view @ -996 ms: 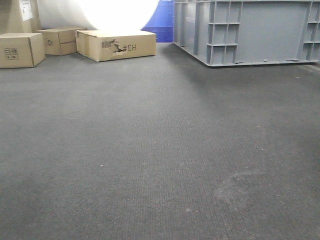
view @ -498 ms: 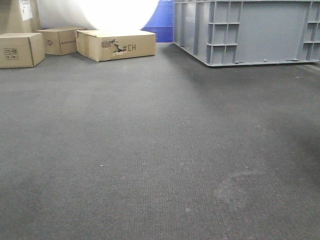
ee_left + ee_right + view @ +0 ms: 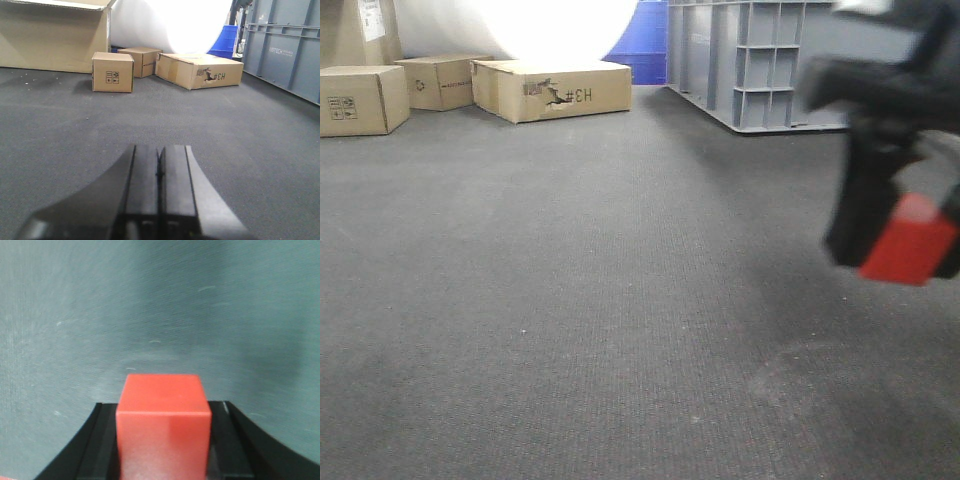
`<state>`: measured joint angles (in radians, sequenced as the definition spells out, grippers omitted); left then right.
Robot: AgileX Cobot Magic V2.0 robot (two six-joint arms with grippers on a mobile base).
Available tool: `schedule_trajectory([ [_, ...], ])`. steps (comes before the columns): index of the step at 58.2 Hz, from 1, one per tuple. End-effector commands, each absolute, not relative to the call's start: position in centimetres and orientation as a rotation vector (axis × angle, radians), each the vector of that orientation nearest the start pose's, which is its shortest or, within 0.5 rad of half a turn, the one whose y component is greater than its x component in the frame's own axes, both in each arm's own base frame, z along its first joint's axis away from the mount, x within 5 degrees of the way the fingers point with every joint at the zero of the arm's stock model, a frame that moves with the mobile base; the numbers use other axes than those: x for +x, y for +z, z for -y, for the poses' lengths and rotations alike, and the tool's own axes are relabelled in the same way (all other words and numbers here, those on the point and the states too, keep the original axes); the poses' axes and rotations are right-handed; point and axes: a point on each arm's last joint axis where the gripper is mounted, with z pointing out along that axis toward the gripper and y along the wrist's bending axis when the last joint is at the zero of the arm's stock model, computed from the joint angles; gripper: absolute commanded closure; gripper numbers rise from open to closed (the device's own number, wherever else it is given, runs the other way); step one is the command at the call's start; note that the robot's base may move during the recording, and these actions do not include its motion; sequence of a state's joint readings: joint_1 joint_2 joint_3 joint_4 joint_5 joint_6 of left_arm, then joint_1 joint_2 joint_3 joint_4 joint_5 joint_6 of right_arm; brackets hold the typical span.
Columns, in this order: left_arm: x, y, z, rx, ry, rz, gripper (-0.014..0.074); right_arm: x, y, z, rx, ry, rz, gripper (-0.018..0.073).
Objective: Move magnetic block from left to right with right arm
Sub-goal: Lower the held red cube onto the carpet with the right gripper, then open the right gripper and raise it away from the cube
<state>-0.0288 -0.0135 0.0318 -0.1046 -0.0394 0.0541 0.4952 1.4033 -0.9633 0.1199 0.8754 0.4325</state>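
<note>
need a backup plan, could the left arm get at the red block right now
Probably not: the magnetic block sits clamped in the right gripper, off the carpet, while the left gripper is shut, facing the cardboard boxes.

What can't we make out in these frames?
- Front view: right gripper motion-blurred and cut by the right edge; grip on the magnetic block unclear.
- Right wrist view: block hides the fingertips; bottom edge crops it.
- Left wrist view: left gripper base cropped.
- Cardboard box label too small.

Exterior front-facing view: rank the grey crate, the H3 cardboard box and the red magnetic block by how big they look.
1. grey crate
2. H3 cardboard box
3. red magnetic block, held in the right claw. It sits far nearer the camera, so its true size is smaller than it looks.
</note>
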Motion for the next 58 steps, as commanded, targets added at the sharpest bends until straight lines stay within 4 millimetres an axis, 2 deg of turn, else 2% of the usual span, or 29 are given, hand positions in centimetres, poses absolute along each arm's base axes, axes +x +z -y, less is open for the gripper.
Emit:
schedule_trajectory([
  [1, 5.5, 21.2, 0.1, -0.026, -0.067, -1.376, 0.0722, 23.9, 27.2, -15.2, 0.009, 0.368, -2.803, 0.0307],
  [9, 5.5, 21.2, 0.1, -0.026, -0.067, -1.376, 0.0722, 25.1, 27.2, -17.7, 0.047, 0.345, -2.836, 0.0307],
  [25, 5.5, 21.2, 0.1, -0.026, -0.067, -1.376, 0.0722, 26.5, 26.2, -21.9, -0.064, 0.286, -2.914, 0.0307],
  [32, 5.5, 21.2, 0.1, -0.026, -0.067, -1.376, 0.0722, 27.0, 25.9, -23.6, -0.056, 0.282, -2.935, 0.0307],
  [42, 5.5, 21.2, 0.1, -0.026, -0.067, -1.376, 0.0722, 27.7, 25.3, -25.4, 0.051, 0.281, -2.959, 0.0307],
  [50, 5.5, 21.2, 0.1, -0.026, -0.067, -1.376, 0.0722, 27.9, 24.8, -26.5, 0.039, 0.276, -2.966, 0.0302],
  [58, 5.5, 21.2, 0.1, -0.026, -0.067, -1.376, 0.0722, 27.9, 24.2, -27.0, 0.022, 0.262, -2.979, 0.0214],
])
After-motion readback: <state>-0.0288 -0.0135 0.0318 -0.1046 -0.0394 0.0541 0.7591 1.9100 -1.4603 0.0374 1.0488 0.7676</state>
